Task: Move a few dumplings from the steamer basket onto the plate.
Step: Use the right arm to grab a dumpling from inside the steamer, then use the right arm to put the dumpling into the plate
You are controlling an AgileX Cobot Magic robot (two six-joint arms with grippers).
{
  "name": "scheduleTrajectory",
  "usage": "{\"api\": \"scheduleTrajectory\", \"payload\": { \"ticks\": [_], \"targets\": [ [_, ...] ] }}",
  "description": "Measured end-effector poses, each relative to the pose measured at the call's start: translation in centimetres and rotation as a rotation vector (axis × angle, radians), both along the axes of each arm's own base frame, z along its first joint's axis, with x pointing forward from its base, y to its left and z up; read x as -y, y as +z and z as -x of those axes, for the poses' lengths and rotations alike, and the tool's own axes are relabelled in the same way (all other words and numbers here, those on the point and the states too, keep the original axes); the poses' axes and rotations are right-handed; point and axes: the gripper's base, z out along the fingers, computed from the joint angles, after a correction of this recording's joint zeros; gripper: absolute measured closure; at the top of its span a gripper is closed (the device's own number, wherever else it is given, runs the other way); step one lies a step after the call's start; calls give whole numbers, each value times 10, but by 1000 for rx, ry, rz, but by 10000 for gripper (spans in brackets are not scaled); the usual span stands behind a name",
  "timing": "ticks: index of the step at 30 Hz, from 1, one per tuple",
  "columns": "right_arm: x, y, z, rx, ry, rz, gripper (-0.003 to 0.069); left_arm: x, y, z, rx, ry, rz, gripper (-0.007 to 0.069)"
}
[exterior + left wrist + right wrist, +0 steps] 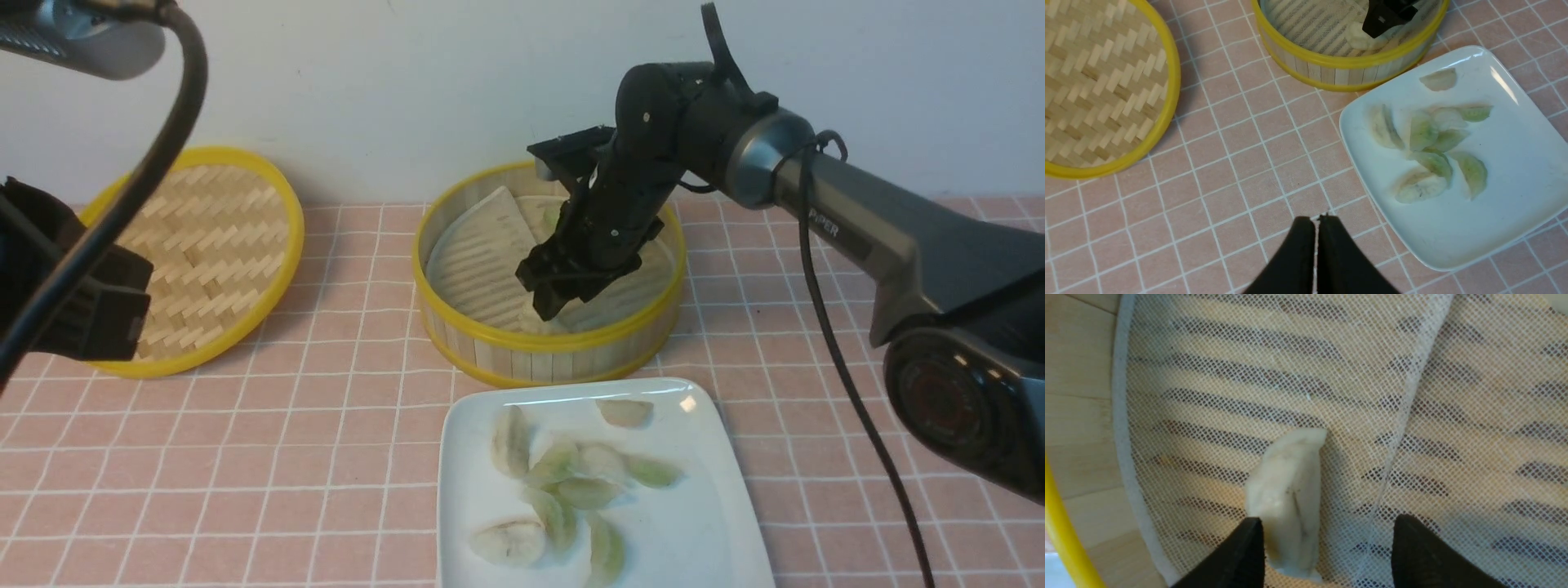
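The steamer basket (457, 327) stands at the table's middle back; it also shows in the left wrist view (1331, 71). My right gripper (545, 304) reaches down inside it, open, as the right wrist view (1327, 535) shows. A whitish dumpling (1288, 490) lies on the mesh liner between the jaws, against one finger (1241, 551). It also shows in the left wrist view (1357, 38). The white plate (702, 523) in front holds several dumplings (563, 490). My left gripper (1316, 220) is shut and empty above the tiles, left of the plate (1515, 196).
The flat woven lid (212, 245) with a yellow rim leans at the back left. A pink tiled cloth (326, 457) covers the table. The right arm (898, 237) stretches in from the right above the table.
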Motion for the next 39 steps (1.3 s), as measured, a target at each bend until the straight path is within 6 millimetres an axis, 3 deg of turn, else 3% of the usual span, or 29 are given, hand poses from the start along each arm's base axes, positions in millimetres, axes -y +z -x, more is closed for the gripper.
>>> {"api": "scheduleTrajectory", "payload": {
  "ticks": [4,8,10,12,15,20,23,27,31,34,36,39],
  "targets": [
    [-2,-1,1,-10,14,-21,272,0,0,0,1,-2,-2,631],
    [-5,-20,-1,-40,21,-11,287,0,-1,1,-8,-1,-7,631],
    [-5,-19,-1,-37,22,-14,337,-1,-1,1,-17,-1,-13,631],
    [-5,-20,-1,-35,23,-12,459,-1,-2,1,-21,0,-15,631],
    [-5,-18,-1,-36,12,-16,449,-1,-2,1,-22,-1,-16,631],
    [-2,7,3,-7,-8,-34,449,-1,-2,1,-22,0,-17,631],
    [9,48,20,26,-41,-40,449,-2,-2,1,-23,3,-26,631],
    [25,71,58,-20,-44,-21,449,-3,-2,2,-28,6,-32,631],
    [31,57,95,-136,-32,14,449,-2,-2,1,-23,6,-32,631],
    [29,32,116,-237,-52,60,449,-2,-1,1,-14,5,-28,631],
    [28,4,137,-324,-47,135,449,-2,-1,1,-11,5,-27,631],
    [30,-15,153,-366,-39,215,449,-2,-1,1,-11,5,-27,631]
  ]
}}
